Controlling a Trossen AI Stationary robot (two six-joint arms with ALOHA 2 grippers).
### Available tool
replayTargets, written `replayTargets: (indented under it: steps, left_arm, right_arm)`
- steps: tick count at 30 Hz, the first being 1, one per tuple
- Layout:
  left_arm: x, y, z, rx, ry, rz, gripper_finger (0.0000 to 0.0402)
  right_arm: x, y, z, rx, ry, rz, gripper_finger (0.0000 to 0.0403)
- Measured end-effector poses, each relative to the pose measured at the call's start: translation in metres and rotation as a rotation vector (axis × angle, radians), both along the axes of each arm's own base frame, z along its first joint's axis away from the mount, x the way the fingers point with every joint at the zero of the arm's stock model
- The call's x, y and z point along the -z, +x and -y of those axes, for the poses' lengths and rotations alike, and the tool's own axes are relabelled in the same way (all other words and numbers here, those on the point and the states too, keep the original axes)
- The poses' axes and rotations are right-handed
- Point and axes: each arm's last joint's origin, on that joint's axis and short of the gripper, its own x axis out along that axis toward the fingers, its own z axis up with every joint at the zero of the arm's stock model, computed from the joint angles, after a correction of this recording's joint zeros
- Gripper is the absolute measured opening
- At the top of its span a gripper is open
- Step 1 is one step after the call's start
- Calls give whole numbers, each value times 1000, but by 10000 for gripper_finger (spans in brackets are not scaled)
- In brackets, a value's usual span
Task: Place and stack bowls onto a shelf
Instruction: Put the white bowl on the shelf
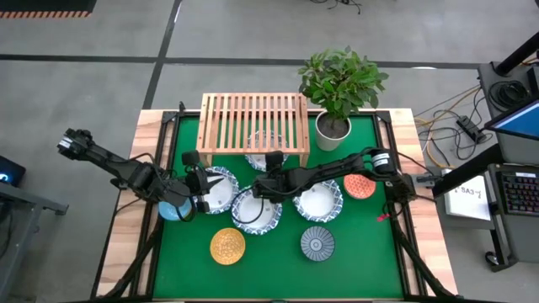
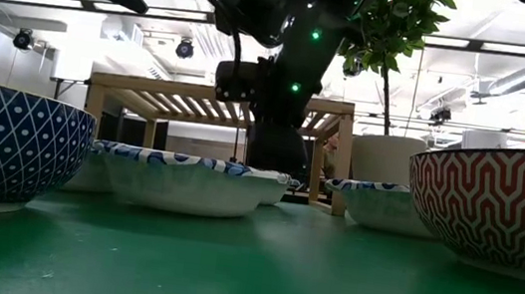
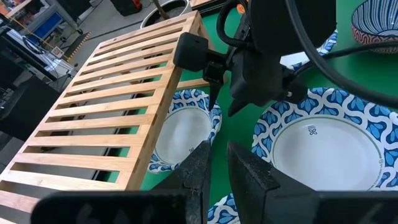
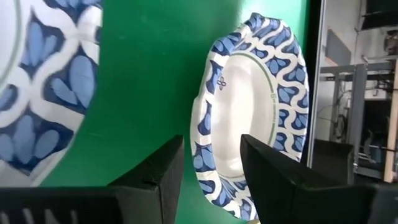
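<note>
The light-wood shelf stands at the table's far side, with one white blue-rimmed bowl on the table under it. Three more white bowls sit in a row before it. The light-blue bowl, yellow bowl, grey-blue bowl and orange-red bowl also rest on the mat. My left gripper hangs over the leftmost white bowl, its fingers a narrow gap apart. My right gripper is open, one finger on each side of a white bowl's rim. My left gripper is high above the leftmost white bowl, and a bit of blue pattern shows between its fingers. They do not touch it.
A plant in a white pot stands at the shelf's right end. The two arms are close together in the table's middle. Open green mat lies along the near edge.
</note>
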Motion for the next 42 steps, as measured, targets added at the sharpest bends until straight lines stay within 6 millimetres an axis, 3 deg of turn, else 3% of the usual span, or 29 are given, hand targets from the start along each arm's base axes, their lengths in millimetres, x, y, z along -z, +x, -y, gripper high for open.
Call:
replayTargets:
  steps: [12,32,37,42]
  left_arm:
    - [0,0,0,2,1,-4,36]
    - [1,-1,0,4,2,-8,36]
    - [1,-1,0,4,2,-8,36]
    - [1,-1,0,4,2,-8,36]
  right_arm:
    - [11,0,-8,-37,177,-8,136]
    - [5,1,-9,22,43,35,124]
    - [-6,6,-17,4,48,64,123]
    - [-35,12,-25,43,11,103,123]
